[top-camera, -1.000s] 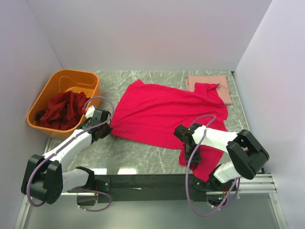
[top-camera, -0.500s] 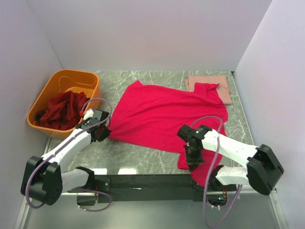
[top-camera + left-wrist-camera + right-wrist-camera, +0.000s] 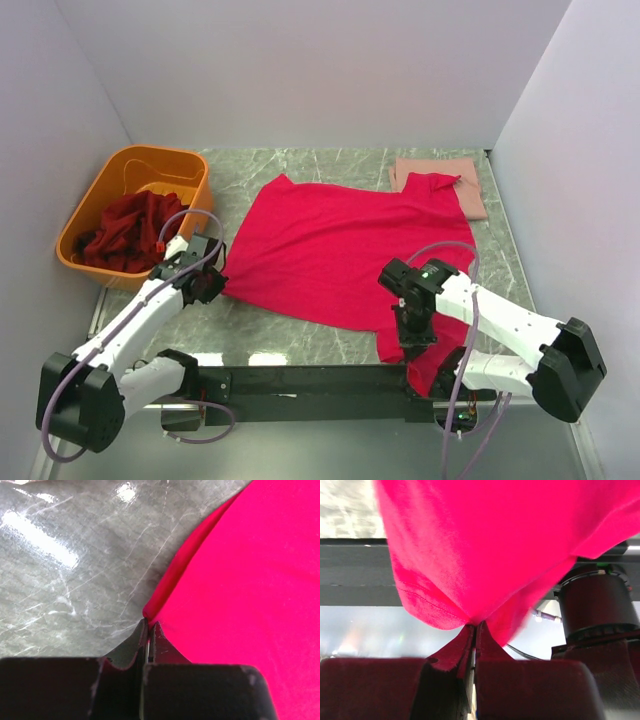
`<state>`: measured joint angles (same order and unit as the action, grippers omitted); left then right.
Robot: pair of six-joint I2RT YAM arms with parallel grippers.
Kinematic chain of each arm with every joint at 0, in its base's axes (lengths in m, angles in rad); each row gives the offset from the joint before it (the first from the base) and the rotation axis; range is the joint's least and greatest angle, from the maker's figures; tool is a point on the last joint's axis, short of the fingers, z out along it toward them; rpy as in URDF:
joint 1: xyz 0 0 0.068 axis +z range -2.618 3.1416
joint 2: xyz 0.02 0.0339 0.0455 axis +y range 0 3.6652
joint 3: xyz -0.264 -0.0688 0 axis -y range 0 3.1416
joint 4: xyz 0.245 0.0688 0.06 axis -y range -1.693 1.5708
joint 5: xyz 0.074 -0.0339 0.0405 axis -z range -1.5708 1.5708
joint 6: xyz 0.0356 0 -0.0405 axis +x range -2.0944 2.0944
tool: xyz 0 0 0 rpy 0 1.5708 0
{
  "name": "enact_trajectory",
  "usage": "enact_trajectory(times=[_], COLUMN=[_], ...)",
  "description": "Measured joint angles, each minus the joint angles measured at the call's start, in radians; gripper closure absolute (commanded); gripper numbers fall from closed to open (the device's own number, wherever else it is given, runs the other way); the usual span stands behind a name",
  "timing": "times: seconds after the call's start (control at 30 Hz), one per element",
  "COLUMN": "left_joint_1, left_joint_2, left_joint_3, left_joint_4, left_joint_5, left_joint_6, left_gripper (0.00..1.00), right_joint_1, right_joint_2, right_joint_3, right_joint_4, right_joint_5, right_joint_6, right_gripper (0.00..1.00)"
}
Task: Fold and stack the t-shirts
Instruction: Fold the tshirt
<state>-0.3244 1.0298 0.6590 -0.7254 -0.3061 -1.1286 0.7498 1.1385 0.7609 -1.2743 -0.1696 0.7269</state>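
Observation:
The crimson-pink t-shirt lies spread over the middle of the marble table. My left gripper is shut on its left corner; the left wrist view shows the rolled hem pinched between the fingertips. My right gripper is shut on the shirt's near right corner and holds it over the table's front rail; the cloth hangs from the jaws in the right wrist view. The salmon-pink t-shirt lies folded at the back right, partly under the crimson shirt's edge. Maroon-red t-shirts are piled in the tub.
An orange plastic tub stands at the back left, close to my left arm. White walls enclose the table on three sides. The black front rail runs along the near edge, under my right gripper.
Both grippers have pulled toward the near edge with the crimson shirt, the right one also upward over the rail. The shirt has slid slightly nearer.

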Motion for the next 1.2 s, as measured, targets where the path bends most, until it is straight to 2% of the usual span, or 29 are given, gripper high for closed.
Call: enact_trajectory(times=[0.53, 0.93, 1.2], left_joint_1=[0.000, 0.000, 0.000], left_joint_2=[0.263, 0.471, 0.591], left_joint_3=[0.184, 0.360, 0.455], left_joint_4=[0.219, 0.305, 0.354], left_joint_5=[0.008, -0.006, -0.016], left_joint_6=[0.037, 0.077, 0.107], left_gripper=[0.99, 0.99, 0.99], right_joint_1=[-0.270, -0.393, -0.412], right_joint_2=[0.139, 0.283, 0.372], right_joint_3=[0.275, 0.439, 0.519], right_joint_4=[-0.026, 0.072, 0.150], right_joint_5=[0.418, 0.556, 0.583], right_joint_6=[-0.092, -0.193, -0.231], right_gripper=[1.00, 1.00, 1.00])
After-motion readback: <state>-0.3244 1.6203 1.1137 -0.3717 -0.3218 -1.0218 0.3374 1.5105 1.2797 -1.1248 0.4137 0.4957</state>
